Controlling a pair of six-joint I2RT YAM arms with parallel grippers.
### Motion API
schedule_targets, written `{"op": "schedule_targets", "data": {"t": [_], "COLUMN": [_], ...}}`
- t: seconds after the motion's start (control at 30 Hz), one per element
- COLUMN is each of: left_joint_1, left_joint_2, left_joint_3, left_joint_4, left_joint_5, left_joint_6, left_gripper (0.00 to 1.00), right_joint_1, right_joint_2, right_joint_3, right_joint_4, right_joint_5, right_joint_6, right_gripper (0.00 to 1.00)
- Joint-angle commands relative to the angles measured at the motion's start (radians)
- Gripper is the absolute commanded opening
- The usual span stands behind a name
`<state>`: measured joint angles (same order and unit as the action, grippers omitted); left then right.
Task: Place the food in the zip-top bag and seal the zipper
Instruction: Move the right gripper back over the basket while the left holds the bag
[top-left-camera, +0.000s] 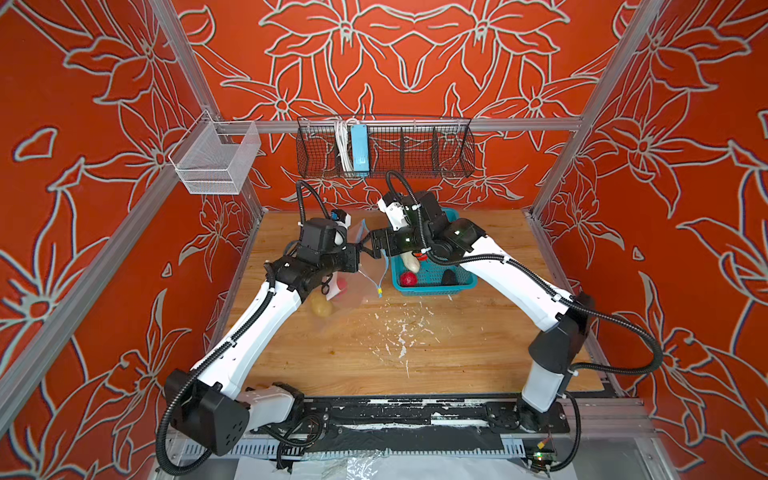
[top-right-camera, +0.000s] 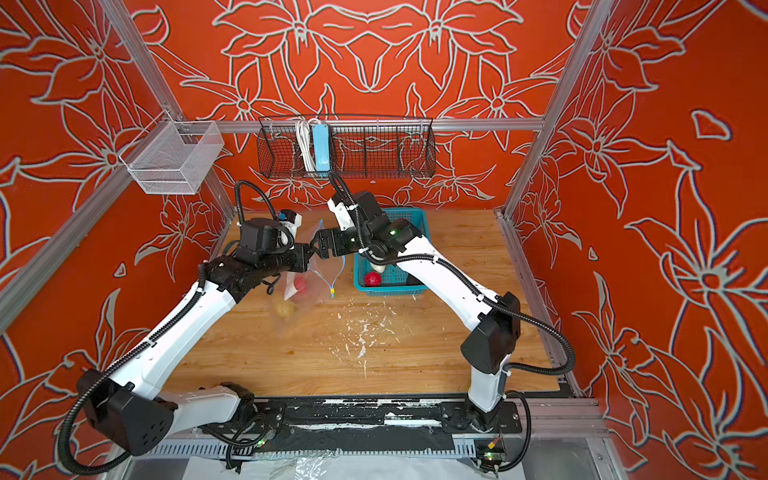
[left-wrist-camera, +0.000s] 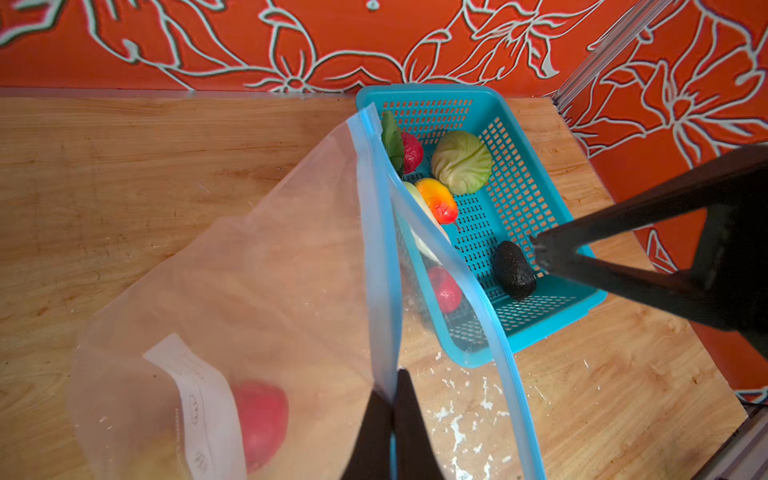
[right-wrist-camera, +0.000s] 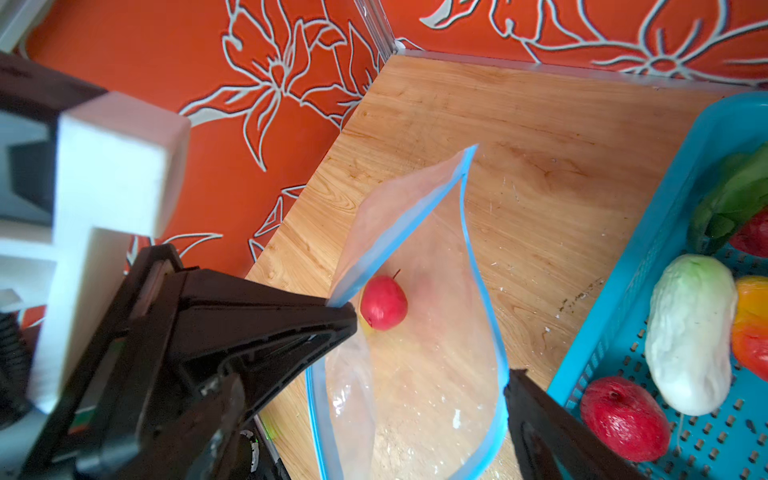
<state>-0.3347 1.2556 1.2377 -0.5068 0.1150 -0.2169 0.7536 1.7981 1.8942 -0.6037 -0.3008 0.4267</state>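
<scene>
The bag (left-wrist-camera: 270, 270) was held by its zipper (left-wrist-camera: 372, 249) in the left gripper (left-wrist-camera: 392, 390); at 3 o'clock of it, the right gripper (top-right-camera: 319, 248) was spread wide.

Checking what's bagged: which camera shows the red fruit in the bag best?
Right wrist view: the red fruit is sharp inside the open bag. The left wrist view blurs it behind plastic; both top views show it tiny.
</scene>
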Motion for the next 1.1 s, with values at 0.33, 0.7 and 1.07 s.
{"op": "schedule_targets", "data": {"t": [0.33, 0.7, 1.07], "left_joint_1": [0.003, 0.002, 0.002], "left_joint_2": [-0.033, -0.031, -0.039], "left_joint_3": [-0.003, -0.011, -0.012], "left_joint_4": [0.008, 0.011, 0.009], "left_joint_5": [0.009, 0.012, 0.003], "left_joint_6": [0.006, 0.004, 0.008], "left_gripper": [0.00, 0.00, 0.00], "right_joint_1": [-0.056, -0.152, -0.195], "right_joint_2": [-0.043, -0.003, 0.087], "right_joint_3": [-0.004, -0.053, 0.007], "right_joint_4": [-0.058, -0.064, -0.158], "right_joint_5": [0.049, 0.059, 0.122], "right_joint_6": [-0.019, 0.054, -0.001], "right_gripper": [0.98, 0.98, 0.98]}}
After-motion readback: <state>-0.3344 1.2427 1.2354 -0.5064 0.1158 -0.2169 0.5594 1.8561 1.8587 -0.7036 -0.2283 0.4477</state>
